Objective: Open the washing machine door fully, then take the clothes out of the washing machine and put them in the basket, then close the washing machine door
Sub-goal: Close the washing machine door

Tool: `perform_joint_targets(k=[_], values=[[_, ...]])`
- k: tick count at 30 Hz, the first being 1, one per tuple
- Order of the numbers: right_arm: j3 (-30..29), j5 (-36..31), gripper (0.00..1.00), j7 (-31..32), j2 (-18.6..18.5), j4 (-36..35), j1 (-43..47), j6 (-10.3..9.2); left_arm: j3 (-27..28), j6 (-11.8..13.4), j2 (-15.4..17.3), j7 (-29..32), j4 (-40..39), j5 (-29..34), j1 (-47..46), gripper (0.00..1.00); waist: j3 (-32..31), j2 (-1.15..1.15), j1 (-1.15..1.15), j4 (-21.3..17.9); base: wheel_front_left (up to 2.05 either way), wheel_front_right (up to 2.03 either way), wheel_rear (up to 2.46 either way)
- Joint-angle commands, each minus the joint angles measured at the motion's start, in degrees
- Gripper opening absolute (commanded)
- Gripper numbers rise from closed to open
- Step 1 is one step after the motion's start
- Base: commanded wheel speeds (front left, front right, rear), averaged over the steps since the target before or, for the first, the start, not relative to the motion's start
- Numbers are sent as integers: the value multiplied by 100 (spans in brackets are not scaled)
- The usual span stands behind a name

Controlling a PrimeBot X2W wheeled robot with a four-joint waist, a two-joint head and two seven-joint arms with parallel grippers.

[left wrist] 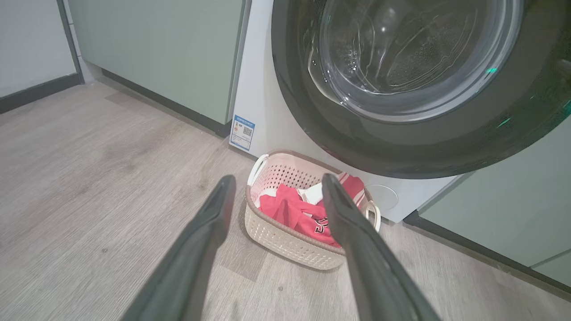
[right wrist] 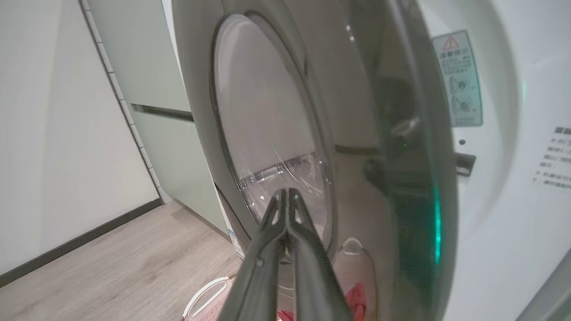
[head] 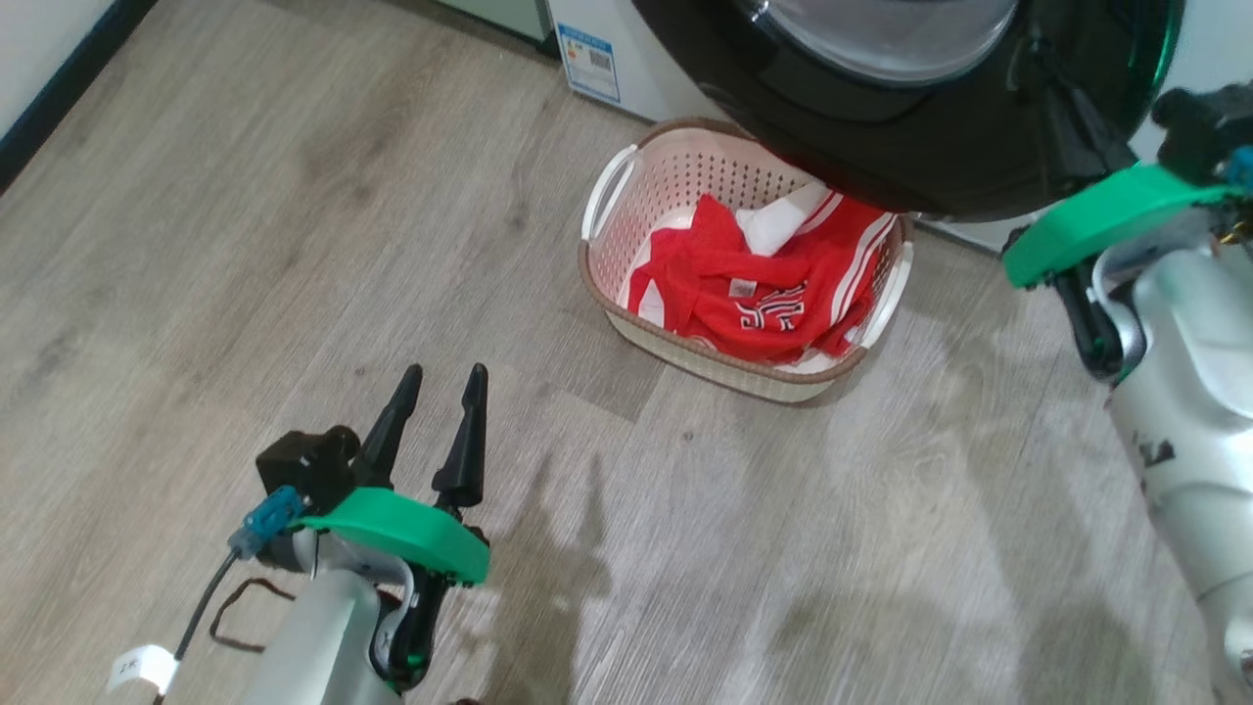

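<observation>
The washing machine door (left wrist: 401, 147), black-rimmed with a bulging glass window, stands ajar in front of the white washing machine (left wrist: 263, 98). In the right wrist view a gap shows between the door (right wrist: 401, 178) and the machine's front (right wrist: 513, 200). My right gripper (right wrist: 285, 191) is shut, holding nothing, its tips at the door's outer face by the lower window. The red clothes (head: 764, 284) lie in the cream basket (head: 666, 176) on the floor under the door. My left gripper (head: 443, 372) hovers open and empty, short of the basket (left wrist: 285, 243) and pointing at the clothes (left wrist: 290, 209).
Pale green cabinets (left wrist: 169, 58) flank the machine on both sides. A blue label (head: 589, 61) is stuck low on the machine's front. A wall with dark skirting (head: 59, 88) runs along the left. Open wood floor (head: 245, 245) spreads left of the basket.
</observation>
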Motion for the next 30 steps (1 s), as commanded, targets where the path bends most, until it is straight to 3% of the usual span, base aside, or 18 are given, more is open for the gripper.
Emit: perform_joint_targets(k=[1,15,30], values=[[9,17,0,-34,-11,-69,-166,-4,165,-36,42,-53,-126,-56,-189,100,71,0,0,2,0,0,0],[-663,-314,0,-34,181,853,-1128,-4,-248,-36,23,-53,-108,-290,-443,100,543,0,0,-68,0,0,0],[-1082,-479,0,-34,11,1592,-2697,-4,-443,-36,22,-53,-150,-434,-773,100,1127,0,0,-41,0,0,0]])
